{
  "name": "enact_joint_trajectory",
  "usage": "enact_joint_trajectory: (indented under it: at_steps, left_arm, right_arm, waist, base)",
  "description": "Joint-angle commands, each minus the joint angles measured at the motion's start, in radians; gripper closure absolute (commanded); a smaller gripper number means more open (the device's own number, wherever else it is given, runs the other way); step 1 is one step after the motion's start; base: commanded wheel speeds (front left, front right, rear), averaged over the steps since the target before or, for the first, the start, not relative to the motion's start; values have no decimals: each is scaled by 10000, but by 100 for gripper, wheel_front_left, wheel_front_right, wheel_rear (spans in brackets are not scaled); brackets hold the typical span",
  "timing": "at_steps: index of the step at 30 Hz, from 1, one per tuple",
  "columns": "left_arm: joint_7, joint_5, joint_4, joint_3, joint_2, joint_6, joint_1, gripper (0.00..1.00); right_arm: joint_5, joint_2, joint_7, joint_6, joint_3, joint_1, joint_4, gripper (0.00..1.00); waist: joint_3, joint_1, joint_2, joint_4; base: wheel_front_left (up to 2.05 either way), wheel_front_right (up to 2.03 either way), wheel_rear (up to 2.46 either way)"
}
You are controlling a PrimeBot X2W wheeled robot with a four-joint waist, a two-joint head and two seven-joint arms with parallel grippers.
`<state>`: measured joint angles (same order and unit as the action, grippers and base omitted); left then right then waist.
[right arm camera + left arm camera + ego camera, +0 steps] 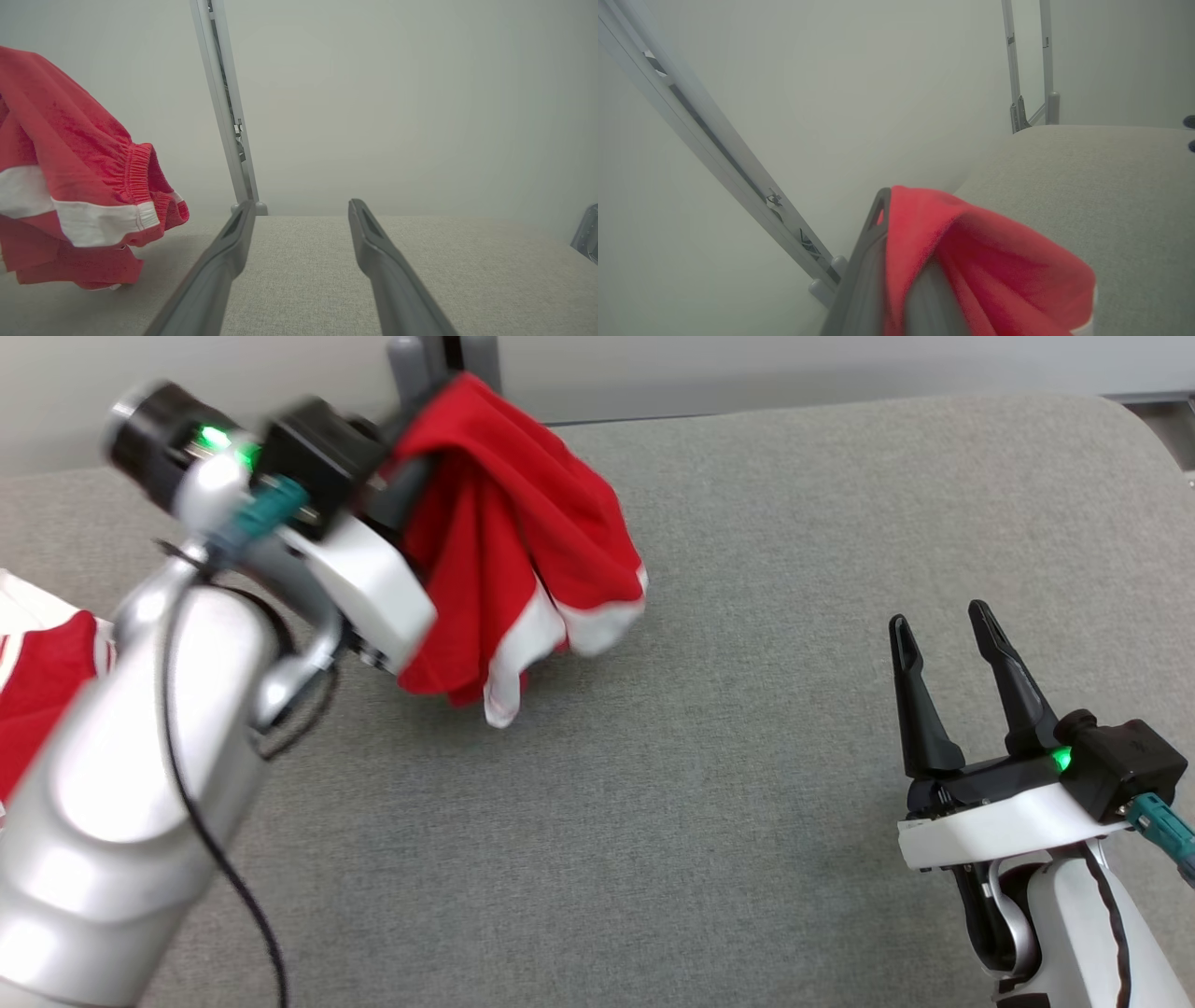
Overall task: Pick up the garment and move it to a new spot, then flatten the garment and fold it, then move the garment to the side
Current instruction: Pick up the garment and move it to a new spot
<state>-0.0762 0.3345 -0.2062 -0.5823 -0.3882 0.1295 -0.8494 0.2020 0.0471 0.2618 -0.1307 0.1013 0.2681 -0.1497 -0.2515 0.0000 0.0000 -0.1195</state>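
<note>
L gripper [411,467]: clenched on the garment [513,541]; red cloth draped over both fingers; in L wrist view one dark finger [878,233] is bare along its outer side, the other mostly under the fabric
L arm [121,784]: silver forearm rises from the lower-left corner of head view; wrist raised over the far-left part of the table [747,803]; blurred
Garment: red w/ white trim; hangs bunched from the L gripper in loose vertical folds; white-edged hems lowest; R wrist view shows a gathered elastic band and a white stripe [93,219]
Garment position: left of centre over the table, near the back edge; lifted, not spread; lowest folds at or just above the surface, can't tell if touching; shadow on the table beneath it
R gripper [941,625]: released; two dark fingers spread wide w/ nothing between them; fingers point toward the far edge; sits at lower right, well apart from the garment
R wrist view: gap between the fingertips [302,205] frames bare table and pale wall; garment off to that view's left
Table: grey woven cover; rounded far-right corner
Second cloth [47,681]: red and white; lies at the far-left edge of head view, partly behind the L arm
Frame post [425,359]: grey metal upright at the back edge, just behind the garment's top
</note>
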Motion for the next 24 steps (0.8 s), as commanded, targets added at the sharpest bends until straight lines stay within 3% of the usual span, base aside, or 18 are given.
enact_joint_trajectory:
  at_steps: [1,7,9,16,17,19,20,21,24]
  left_arm:
    - [94,-57,-91,-115,65,-21,73,100]
    - [1200,-63,-1218,-1274,981,-2,-43,100]
    - [2096,244,-2525,-2193,1526,3,-266,100]
    - [3084,783,-5037,-3014,2097,5,-698,100]
    - [3157,846,-5271,-3055,2169,5,-760,88]
    - [3270,988,-5648,-3065,2263,6,-916,49]
    - [3314,1043,-5805,-3054,2299,6,-953,11]
    - [3332,1097,-5932,-3047,2328,6,-994,0]
    - [3394,1298,-6168,-2945,2501,6,-1006,0]
  right_arm:
    - [38,62,56,-1,-13,91,29,0]
    - [108,62,56,-1,180,203,25,0]
    - [160,64,56,-1,291,253,35,0]
    - [159,63,56,-1,422,282,39,0]
    - [150,63,54,-1,397,263,49,0]
    - [104,64,56,-1,300,188,28,0]
    - [88,61,56,-1,281,157,-9,0]
    - [84,61,56,-1,269,132,-44,0]
    - [104,63,56,-1,249,62,-116,0]
  waist:
    - [-133,0,0,-134]
    - [-402,0,0,-459]
    - [-574,0,0,-672]
    - [-742,0,0,-860]
    - [-745,0,0,-839]
    - [-711,0,0,-736]
    - [-669,0,0,-672]
    - [-617,0,0,-607]
    - [-384,0,0,-356]
  base:
    - [0,0,0]
    - [0,0,0]
    - [0,0,0]
    - [0,0,0]
    - [0,0,0]
    - [0,0,0]
    - [0,0,0]
    - [0,0,0]
    - [0,0,0]
